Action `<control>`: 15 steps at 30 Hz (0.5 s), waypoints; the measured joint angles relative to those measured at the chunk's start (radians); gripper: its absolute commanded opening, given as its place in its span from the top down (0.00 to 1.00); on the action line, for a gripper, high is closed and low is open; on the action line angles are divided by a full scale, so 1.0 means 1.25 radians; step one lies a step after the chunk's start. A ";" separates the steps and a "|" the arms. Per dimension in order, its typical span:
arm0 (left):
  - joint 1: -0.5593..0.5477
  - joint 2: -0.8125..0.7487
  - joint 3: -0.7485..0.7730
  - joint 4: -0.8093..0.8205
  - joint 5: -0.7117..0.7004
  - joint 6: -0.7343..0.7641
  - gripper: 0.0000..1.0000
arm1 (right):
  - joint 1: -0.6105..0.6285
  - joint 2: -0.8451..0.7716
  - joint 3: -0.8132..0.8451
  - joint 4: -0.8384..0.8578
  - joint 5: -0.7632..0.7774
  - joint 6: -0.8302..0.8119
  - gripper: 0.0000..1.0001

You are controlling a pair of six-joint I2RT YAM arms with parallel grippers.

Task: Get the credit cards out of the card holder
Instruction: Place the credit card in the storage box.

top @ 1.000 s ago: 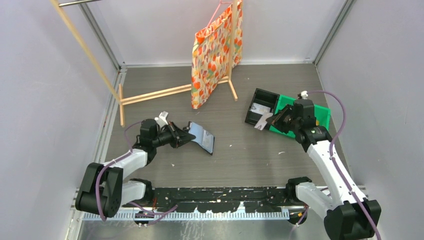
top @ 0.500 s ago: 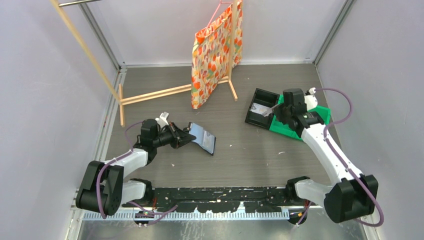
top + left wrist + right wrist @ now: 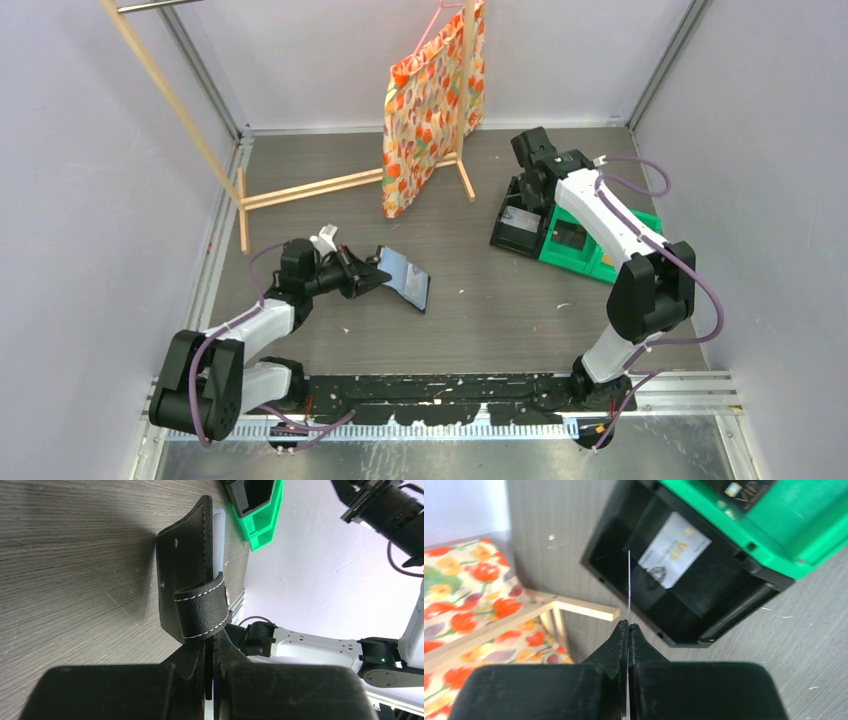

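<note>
The card holder (image 3: pixel 405 277) is open, black outside and blue-grey inside, tilted up off the table. My left gripper (image 3: pixel 375 272) is shut on its near edge; in the left wrist view the holder (image 3: pixel 187 575) stands upright with its clasp tab (image 3: pixel 202 612) over my left gripper (image 3: pixel 210 645), a pale card edge (image 3: pixel 219 540) showing inside. My right gripper (image 3: pixel 628 627) is shut on a thin credit card (image 3: pixel 629 580), seen edge-on, above the black bin (image 3: pixel 604 565). In the top view my right gripper (image 3: pixel 527 195) hangs over that bin's far side. Another whitish card (image 3: pixel 674 555) lies in the bin.
A green bin (image 3: pixel 600 245) adjoins the black bin (image 3: pixel 510 238) on its right, with a dark card (image 3: pixel 736 495) inside. A floral bag (image 3: pixel 430 100) hangs on a wooden stand (image 3: pixel 310 187) at the back. Grey walls enclose the table.
My right arm has swung from over the green bin back and left, carrying the card over the black bin. The left arm and the holder have not moved.
</note>
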 measured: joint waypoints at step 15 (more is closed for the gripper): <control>-0.007 -0.002 0.000 -0.015 0.000 0.003 0.99 | 0.005 0.018 -0.064 -0.008 0.057 0.208 0.99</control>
